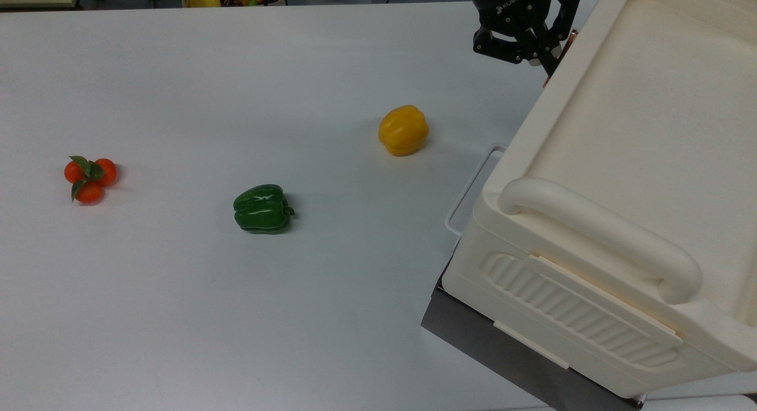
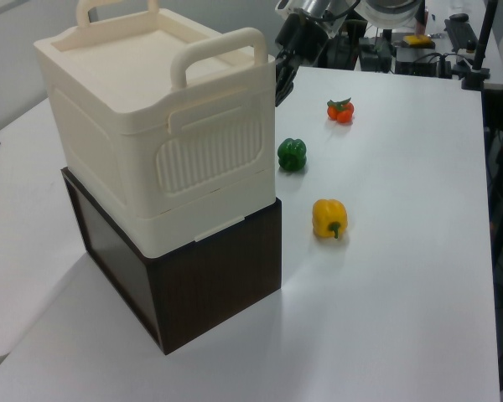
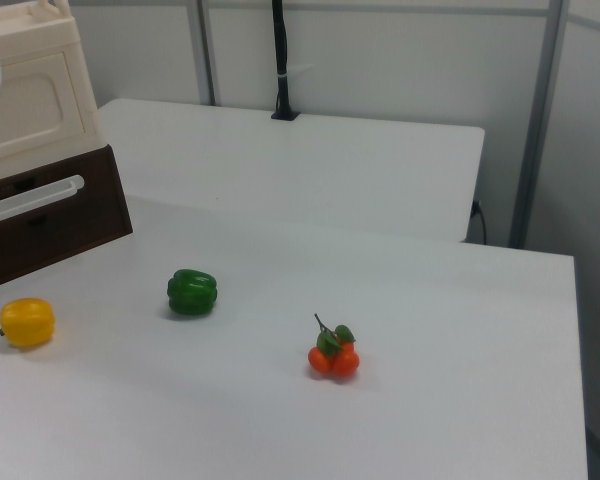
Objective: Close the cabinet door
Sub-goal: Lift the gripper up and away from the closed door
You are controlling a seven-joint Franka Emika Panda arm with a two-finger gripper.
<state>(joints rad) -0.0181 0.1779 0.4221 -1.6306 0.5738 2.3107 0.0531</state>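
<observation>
Gripper (image 1: 547, 53) sits at the top view's upper right, hard against the front face of the cabinet (image 1: 621, 162); its fingers are together. Just beside it, a sliver of copper-orange strip marks the handle edge of the cabinet door (image 3: 25, 105). In the right view the door lies flush in the cabinet front, its recessed rectangle facing the table (image 1: 236, 310). Under the cabinet stands a dark brown box (image 2: 210, 285) with a pale bar handle (image 3: 30, 198). Out from the gripper across the table, in the top view: the yellow pepper (image 1: 403, 130) is nearest, the green pepper (image 1: 262, 208) farther, the tomato cluster (image 1: 90, 178) farthest, well apart from the cabinet.
</observation>
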